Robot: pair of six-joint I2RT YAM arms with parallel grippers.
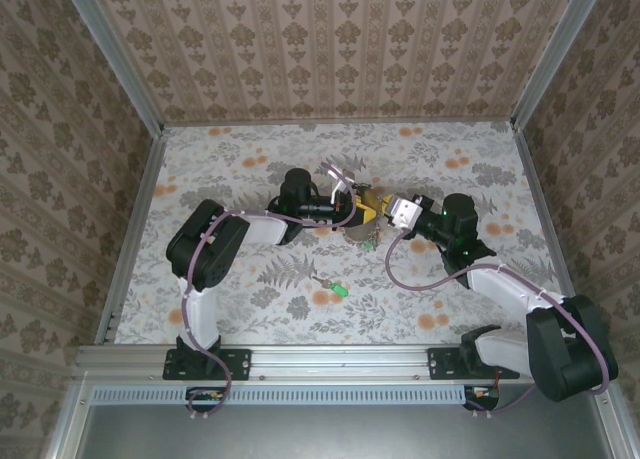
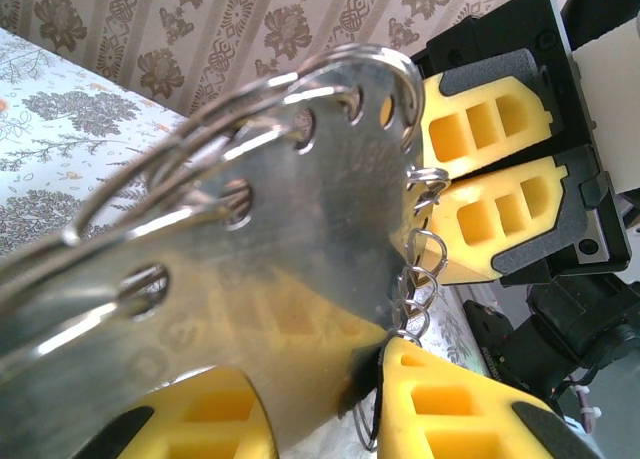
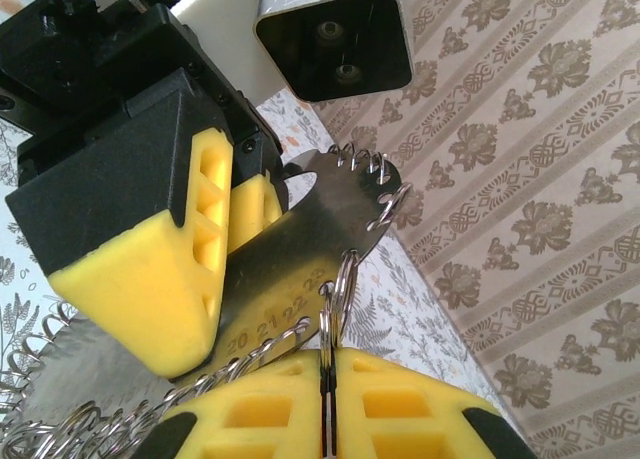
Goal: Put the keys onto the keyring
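While the left gripper [image 2: 320, 399] clamps a holed metal plate [image 2: 300, 259], right gripper [image 3: 325, 399]: jaws pressed together, pinching the keyring [image 3: 338, 284] at the plate's edge. Green key [image 1: 341, 291]: on table [image 1: 250, 159], apart.

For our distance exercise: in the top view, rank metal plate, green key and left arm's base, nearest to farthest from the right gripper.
1. Metal plate, its ring in the right gripper's jaws.
2. Green key, toward the near edge.
3. Left arm's base, near-left corner.
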